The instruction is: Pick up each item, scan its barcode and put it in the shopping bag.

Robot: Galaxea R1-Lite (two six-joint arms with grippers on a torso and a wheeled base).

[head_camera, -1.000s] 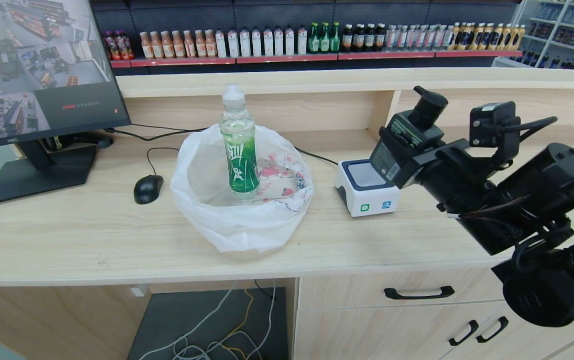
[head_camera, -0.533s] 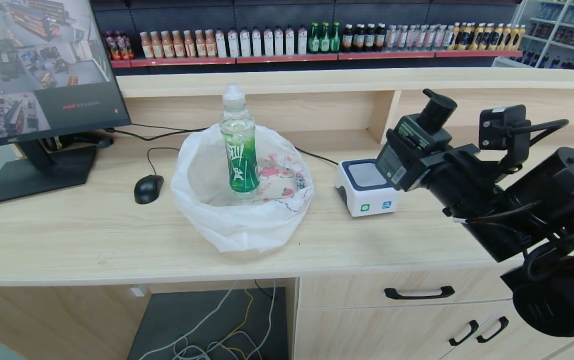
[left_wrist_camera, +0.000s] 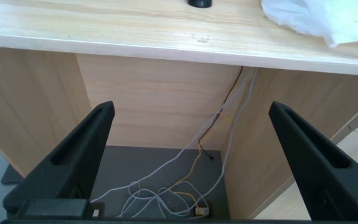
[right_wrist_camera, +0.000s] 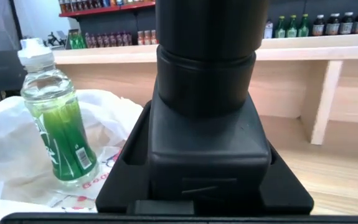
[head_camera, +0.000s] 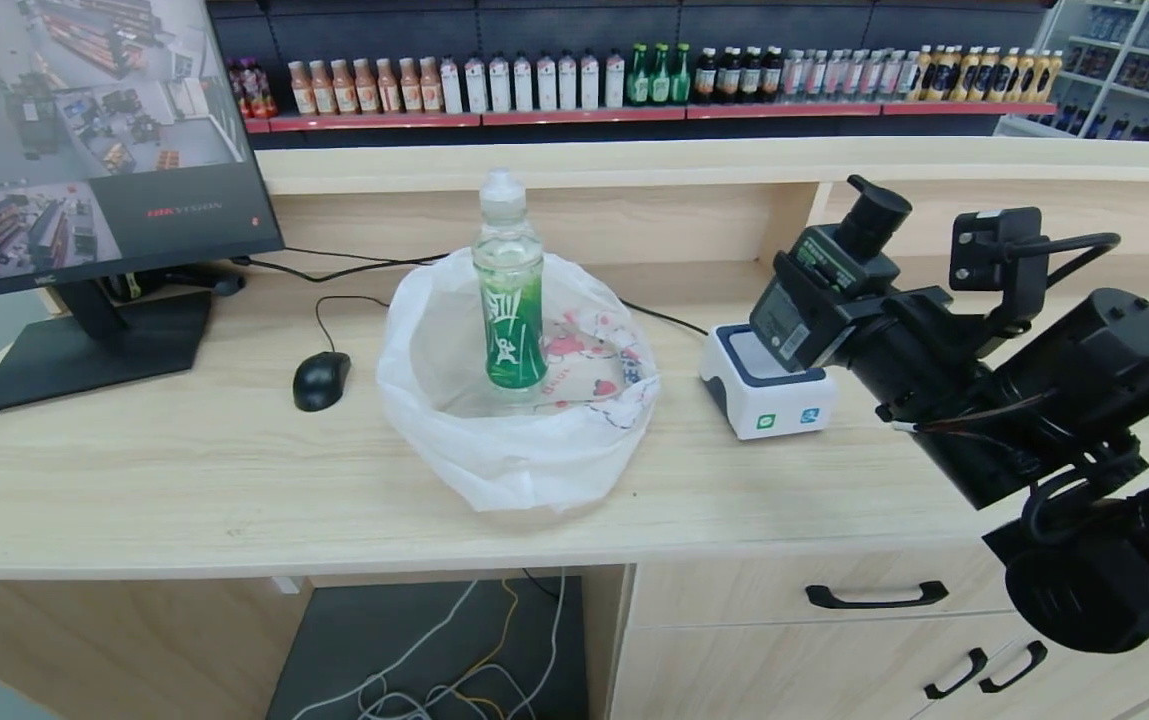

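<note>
A clear bottle with a green label (head_camera: 512, 300) stands upright inside the white shopping bag (head_camera: 434, 420) on the wooden counter (head_camera: 184, 480). In the right wrist view the bottle (right_wrist_camera: 57, 134) and bag (right_wrist_camera: 4, 162) lie left of my right gripper (right_wrist_camera: 203, 155). That right gripper (head_camera: 839, 300) is shut on a black pump bottle (head_camera: 864, 225), held above the white scanner box (head_camera: 769, 395), right of the bag. My left gripper (left_wrist_camera: 191, 155) hangs open in front of the counter's front edge, holding nothing.
A monitor (head_camera: 84, 130) stands at the back left, with a black mouse (head_camera: 321, 380) left of the bag. Cables (left_wrist_camera: 185, 186) hang under the counter. Drawers with black handles (head_camera: 876, 598) sit below on the right. A raised ledge backs the counter.
The head camera has shifted, so the whole scene sits further right. My right gripper with the black bottle has ended slightly nearer the white scanner box. Clear bottle and bag have not moved.
</note>
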